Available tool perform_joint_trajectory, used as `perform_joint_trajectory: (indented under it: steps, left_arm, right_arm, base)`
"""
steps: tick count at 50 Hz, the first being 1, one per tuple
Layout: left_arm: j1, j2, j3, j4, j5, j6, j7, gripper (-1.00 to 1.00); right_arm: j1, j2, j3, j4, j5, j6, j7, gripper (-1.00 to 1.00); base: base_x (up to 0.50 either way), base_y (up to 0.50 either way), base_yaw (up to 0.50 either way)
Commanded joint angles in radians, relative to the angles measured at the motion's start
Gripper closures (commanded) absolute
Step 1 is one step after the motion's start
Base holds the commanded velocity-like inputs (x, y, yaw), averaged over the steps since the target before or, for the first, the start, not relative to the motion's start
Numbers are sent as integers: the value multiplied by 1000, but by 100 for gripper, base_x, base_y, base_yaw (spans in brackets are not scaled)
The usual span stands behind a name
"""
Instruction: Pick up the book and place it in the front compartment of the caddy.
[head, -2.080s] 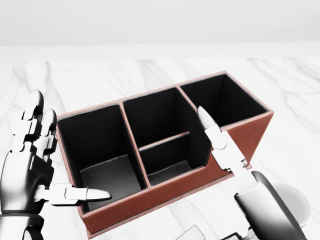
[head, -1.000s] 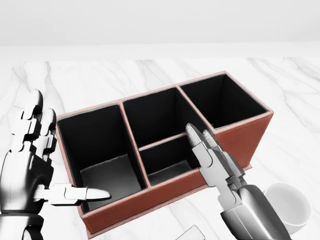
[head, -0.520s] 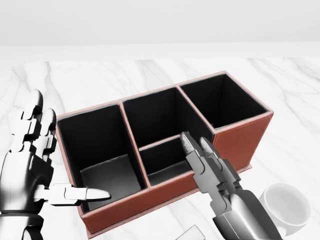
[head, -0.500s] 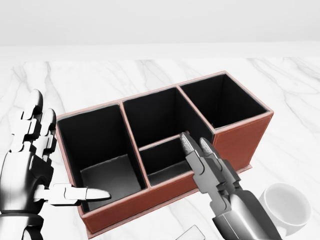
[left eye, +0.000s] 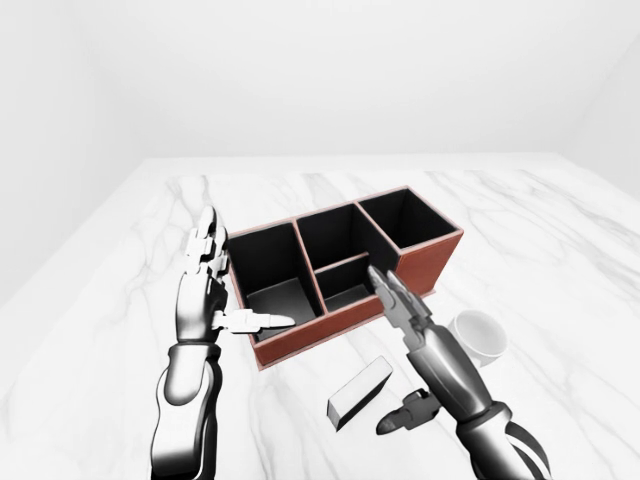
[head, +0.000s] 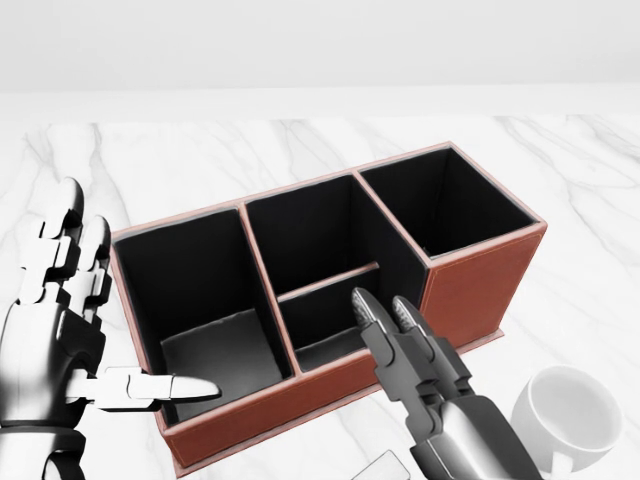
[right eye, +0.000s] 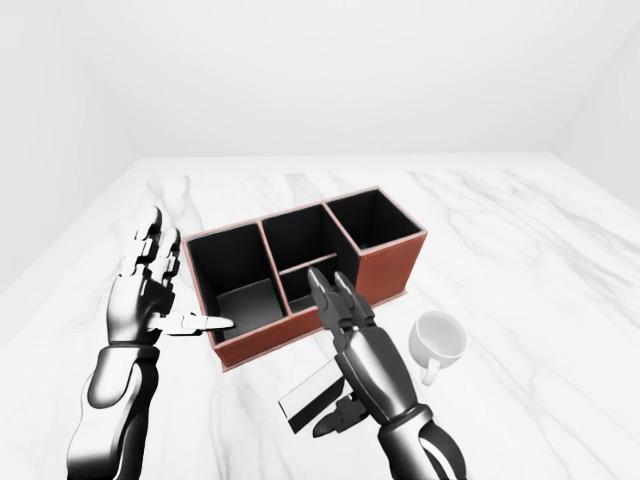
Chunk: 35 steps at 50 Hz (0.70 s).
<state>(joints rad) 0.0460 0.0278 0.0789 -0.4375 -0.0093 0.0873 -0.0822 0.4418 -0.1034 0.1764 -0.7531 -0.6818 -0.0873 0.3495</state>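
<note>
The book (left eye: 358, 394), a grey block with a dark edge, lies flat on the marble table below the caddy; only its corner (head: 385, 468) shows in the head view. The red-brown caddy (head: 270, 412) has black compartments, and its middle section is split by a low divider into an upper and a lower part (head: 325, 320). My right hand (left eye: 386, 352) is open, fingers stretched toward the caddy's near wall, thumb hanging beside the book's right end, not touching it. My left hand (head: 140, 290) is open at the caddy's left end, thumb over the left compartment.
A white mug (head: 565, 415) stands to the right of my right hand, below the caddy's right end. The marble table (left eye: 560, 240) stretches out around the caddy, with white walls behind it.
My right hand has moved left and down in the head view, from the caddy's right compartment wall to its middle near wall, uncovering more of the mug. The left hand is still.
</note>
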Motion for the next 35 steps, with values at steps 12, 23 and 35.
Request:
perform_joint_trajectory:
  steps: [12, 23, 35]
  left_arm:
    - [-1, 1, 2, 1, -1, 0, 0, -100]
    - [-6, 3, 9, 8, -4, 0, 0, -100]
    - [-7, 4, 10, 17, -3, 0, -2, -100]
  right_arm:
    - [0, -14, 23, 34, -56, 0, -36, -100]
    - [13, -19, 34, 14, -105, 0, -59, -100]
    - [42, -32, 55, 1, -150, 0, -92, -100]
  base:
    - [0, 0, 0]
    - [0, 0, 0]
    - [0, 0, 0]
